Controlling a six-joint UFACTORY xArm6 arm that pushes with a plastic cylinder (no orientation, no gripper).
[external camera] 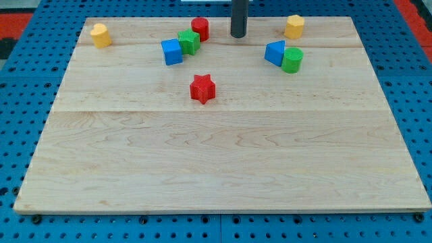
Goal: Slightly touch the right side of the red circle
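Note:
The red circle [200, 28], a short red cylinder, stands near the view's top, a little left of centre. My tip [238, 35] rests on the board to the right of the red circle, with a clear gap between them. A green star block [189, 42] touches the red circle's lower left, and a blue cube [172, 52] sits just left of the green one. A red star [202, 88] lies lower, near the board's middle.
A yellow block [100, 35] sits at the top left and a yellow hexagon [293, 26] at the top right. A blue triangle block [275, 52] and a green cylinder [292, 60] touch each other right of my tip. The wooden board [216, 169] lies on blue pegboard.

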